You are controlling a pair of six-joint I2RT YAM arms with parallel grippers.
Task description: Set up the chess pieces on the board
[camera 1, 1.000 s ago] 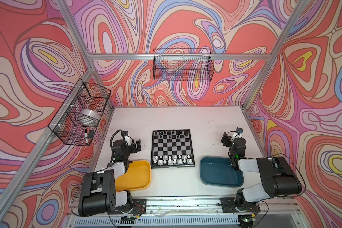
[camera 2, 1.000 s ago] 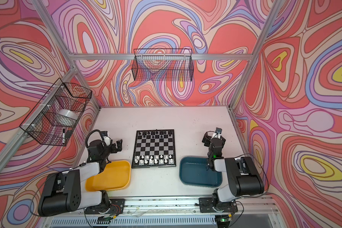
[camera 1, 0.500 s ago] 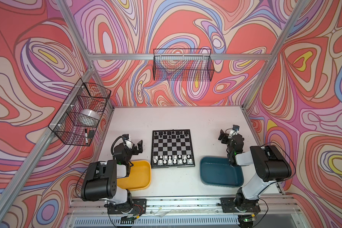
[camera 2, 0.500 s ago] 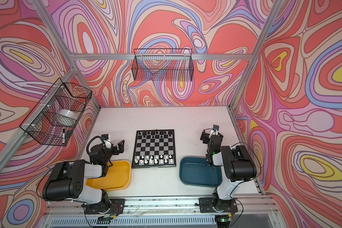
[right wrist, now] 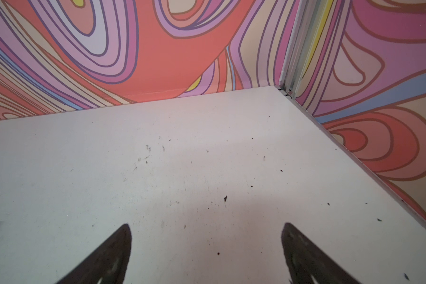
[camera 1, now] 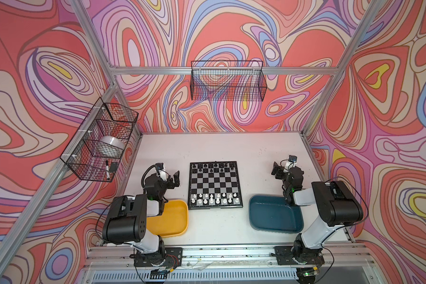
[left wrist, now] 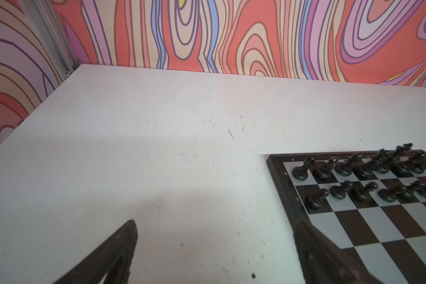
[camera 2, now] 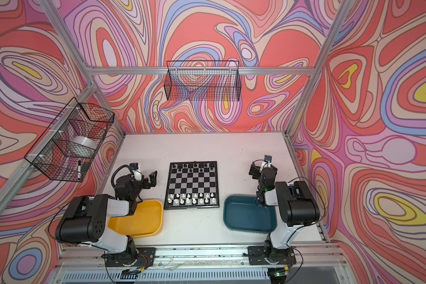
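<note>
The board (camera 1: 214,183) (camera 2: 192,183) lies flat in the middle of the white table. Black chess pieces (camera 1: 214,167) (camera 2: 193,167) fill its two far rows, and white chess pieces (camera 1: 215,198) (camera 2: 192,198) stand in its two near rows. My left gripper (camera 1: 172,180) (camera 2: 151,180) hovers left of the board, open and empty. In the left wrist view its open gripper (left wrist: 215,222) frames bare table beside the board's corner (left wrist: 379,228) and the black pieces (left wrist: 354,169). My right gripper (camera 1: 278,171) (camera 2: 255,171) sits right of the board, open (right wrist: 207,225) over bare table.
A yellow tray (camera 1: 172,221) (camera 2: 143,221) lies near the left arm's base. A teal tray (camera 1: 273,216) (camera 2: 246,216) lies near the right arm's. No pieces show in either. Wire baskets hang on the left wall (camera 1: 101,145) and back wall (camera 1: 228,83).
Both arms have pulled their elbows in toward their bases. The grippers have stayed beside the board, shifting only slightly. Nothing on the board has moved.
</note>
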